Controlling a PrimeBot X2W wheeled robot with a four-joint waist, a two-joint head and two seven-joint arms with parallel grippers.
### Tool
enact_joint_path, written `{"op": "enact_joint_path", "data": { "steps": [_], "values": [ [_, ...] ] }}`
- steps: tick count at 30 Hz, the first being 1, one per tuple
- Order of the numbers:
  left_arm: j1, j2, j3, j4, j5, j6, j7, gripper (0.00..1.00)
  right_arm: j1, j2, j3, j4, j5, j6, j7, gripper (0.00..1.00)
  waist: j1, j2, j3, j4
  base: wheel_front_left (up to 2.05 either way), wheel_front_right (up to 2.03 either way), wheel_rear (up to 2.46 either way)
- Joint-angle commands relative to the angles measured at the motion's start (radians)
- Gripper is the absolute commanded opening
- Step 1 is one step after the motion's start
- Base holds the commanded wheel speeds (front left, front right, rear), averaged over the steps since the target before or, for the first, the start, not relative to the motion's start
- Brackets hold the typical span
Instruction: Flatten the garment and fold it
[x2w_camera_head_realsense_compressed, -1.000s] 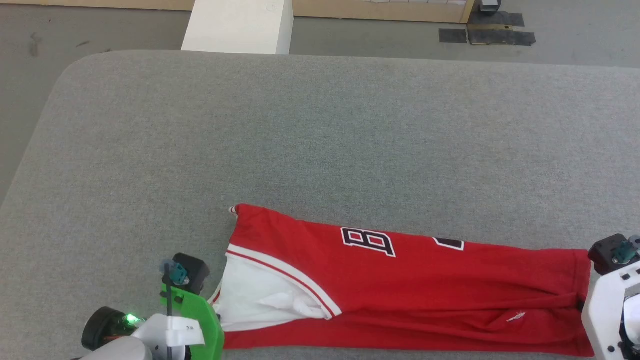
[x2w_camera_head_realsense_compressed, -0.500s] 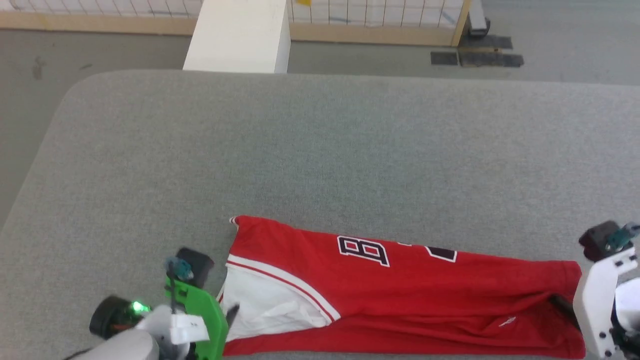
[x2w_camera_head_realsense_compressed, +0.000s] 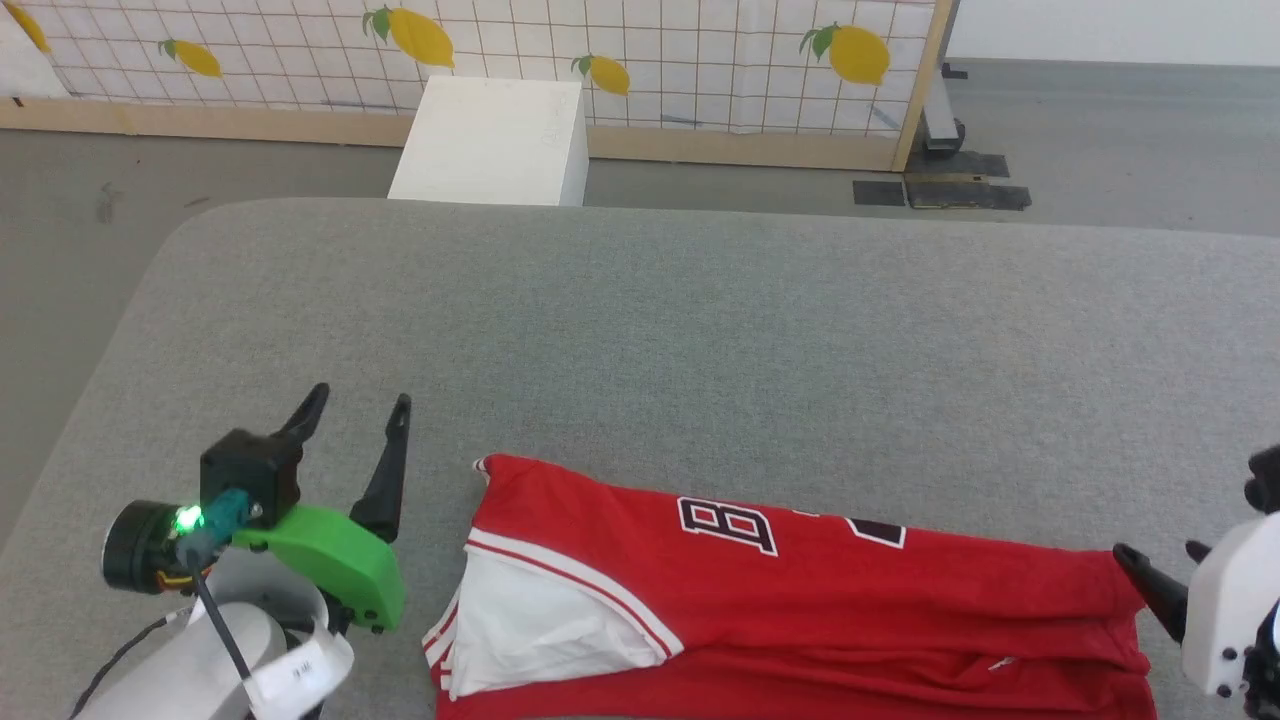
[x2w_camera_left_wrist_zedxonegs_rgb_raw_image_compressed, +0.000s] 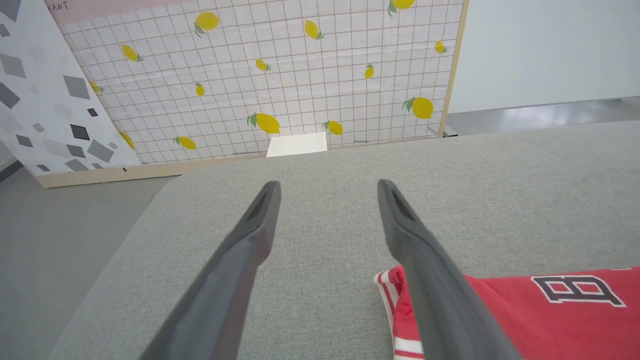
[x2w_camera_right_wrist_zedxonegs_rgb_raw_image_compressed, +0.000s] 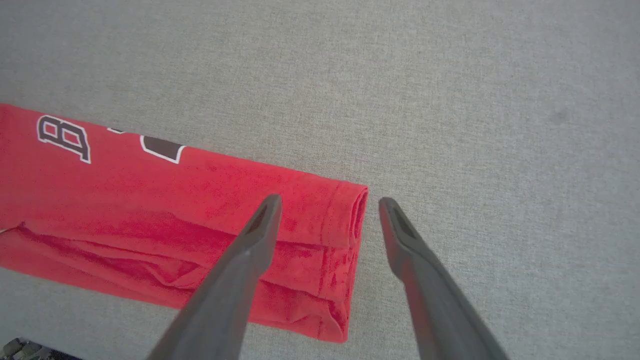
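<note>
The garment (x2w_camera_head_realsense_compressed: 800, 610) lies near the front edge of the grey table (x2w_camera_head_realsense_compressed: 700, 330), folded lengthwise into a long red strip. Its white sleeve (x2w_camera_head_realsense_compressed: 540, 625) is at the left end and a black letter "B" faces up. My left gripper (x2w_camera_head_realsense_compressed: 360, 398) is open, raised just left of the sleeve end, with nothing between its fingers. The left wrist view shows the left gripper (x2w_camera_left_wrist_zedxonegs_rgb_raw_image_compressed: 328, 185) with the striped sleeve edge (x2w_camera_left_wrist_zedxonegs_rgb_raw_image_compressed: 395, 300) below its right finger. My right gripper (x2w_camera_head_realsense_compressed: 1158, 552) is open at the garment's hem end. In the right wrist view it (x2w_camera_right_wrist_zedxonegs_rgb_raw_image_compressed: 330, 200) hovers over the folded hem (x2w_camera_right_wrist_zedxonegs_rgb_raw_image_compressed: 345, 220), holding nothing.
A white box (x2w_camera_head_realsense_compressed: 490, 140) stands on the floor beyond the table's far edge, before a lemon-patterned grid panel (x2w_camera_head_realsense_compressed: 600, 60). Black mats (x2w_camera_head_realsense_compressed: 940, 190) lie on the floor at the back right. The table's rounded left corner (x2w_camera_head_realsense_compressed: 170, 240) drops to grey floor.
Both grippers have opened and let go of the garment's ends. The left one has lifted and moved left of the sleeve. The head camera has tilted up, shifting the whole picture down.
</note>
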Motion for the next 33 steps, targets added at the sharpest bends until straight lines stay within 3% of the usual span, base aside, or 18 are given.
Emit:
{"op": "enact_joint_path", "data": {
  "steps": [1, 7, 14, 22, 30, 31, 32, 33],
  "values": [
    [0.025, -0.009, 0.010, 0.003, 0.027, 0.017, -0.033, 1.00, 0.022, 0.040, -0.028, -0.008, -0.028, -0.001, -0.003, 1.00, 0.0000, 0.0000, 0.003, 0.002, 0.00, 0.00, 0.00],
    [0.088, -0.021, 0.040, -0.037, 0.166, 0.055, -0.079, 1.00, 0.058, 0.185, -0.131, -0.021, -0.139, -0.001, 0.015, 1.00, 0.0000, 0.0000, 0.022, 0.008, 0.00, 0.00, 0.00],
    [0.198, -0.074, 0.128, -0.109, 0.421, 0.096, -0.080, 1.00, 0.037, 0.311, -0.255, 0.021, -0.254, -0.001, 0.067, 1.00, 0.0000, 0.0000, 0.063, 0.027, 0.00, 0.00, 0.00],
    [0.230, -0.128, 0.177, -0.101, 0.504, 0.042, -0.081, 1.00, 0.023, 0.342, -0.288, 0.094, -0.283, -0.001, 0.099, 1.00, 0.0000, 0.0000, 0.098, 0.054, 0.00, 0.00, 0.00],
    [0.246, -0.178, 0.237, -0.085, 0.538, -0.007, -0.081, 1.00, 0.044, 0.347, -0.222, 0.124, -0.248, -0.001, 0.140, 1.00, 0.0000, 0.0000, 0.130, 0.072, 0.00, 0.00, 0.00],
    [0.248, -0.183, 0.245, -0.083, 0.541, -0.011, -0.081, 1.00, 0.050, 0.347, -0.206, 0.125, -0.241, -0.001, 0.149, 0.60, 0.0000, 0.0000, 0.132, 0.073, 0.00, 0.00, 0.00],
    [0.251, -0.189, 0.254, -0.081, 0.545, -0.016, -0.081, 1.00, 0.057, 0.347, -0.190, 0.125, -0.235, -0.001, 0.158, 0.04, 0.0000, 0.0000, 0.133, 0.073, 0.00, 0.00, 0.00],
    [0.254, -0.193, 0.260, -0.080, 0.549, -0.021, -0.081, 1.00, 0.063, 0.347, -0.178, 0.123, -0.233, -0.001, 0.164, 0.00, 0.0000, 0.0000, 0.132, 0.074, 0.00, 0.00, 0.00]
  ]
}}
